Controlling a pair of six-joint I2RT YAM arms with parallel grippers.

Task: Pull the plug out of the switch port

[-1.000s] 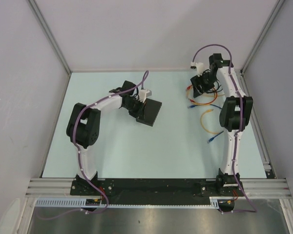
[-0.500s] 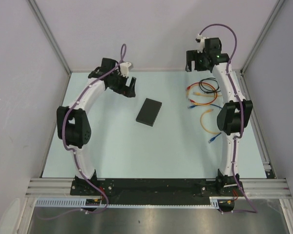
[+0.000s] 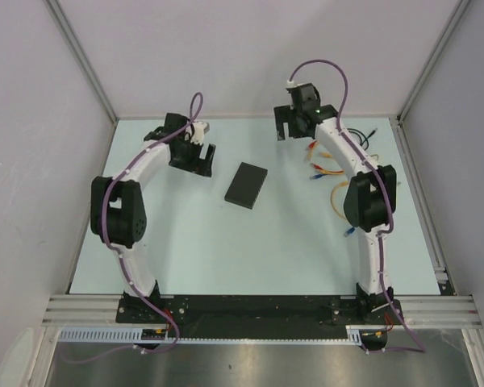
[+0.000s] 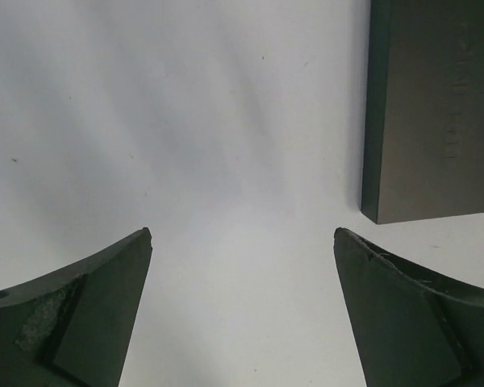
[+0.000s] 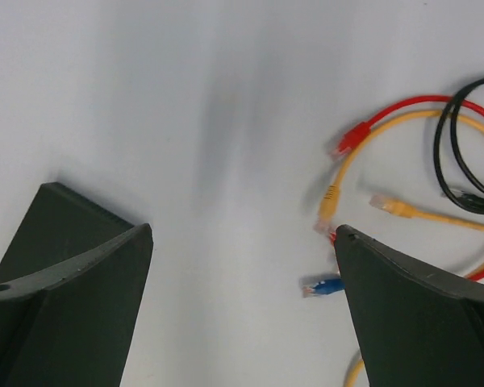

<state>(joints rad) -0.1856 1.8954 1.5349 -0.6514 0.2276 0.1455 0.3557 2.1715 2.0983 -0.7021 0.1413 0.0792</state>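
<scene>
The switch (image 3: pixel 247 185), a flat matte-black box, lies flat near the table's middle with no cable showing on it. My left gripper (image 3: pixel 195 157) hovers to its left, open and empty; in the left wrist view (image 4: pixel 242 234) the switch (image 4: pixel 436 105) fills the upper right corner. My right gripper (image 3: pixel 287 127) hangs open behind and right of the switch. Its own view (image 5: pixel 242 230) shows a corner of the switch (image 5: pixel 60 222) at the left and loose plugs at the right: a red plug (image 5: pixel 347 141), an orange plug (image 5: pixel 329 201) and a blue plug (image 5: pixel 323 286).
Loose patch cables lie in a heap on the right side: a red and orange coil (image 3: pixel 327 157), an orange loop (image 3: pixel 343 197), a black cable (image 3: pixel 359 137) and a blue end (image 3: pixel 348 232). Grey walls with metal rails enclose the table on three sides.
My left gripper has let go of the switch, opened, and drawn back to the left. My right gripper has opened, risen off the cables and swung left. The switch has stayed put.
</scene>
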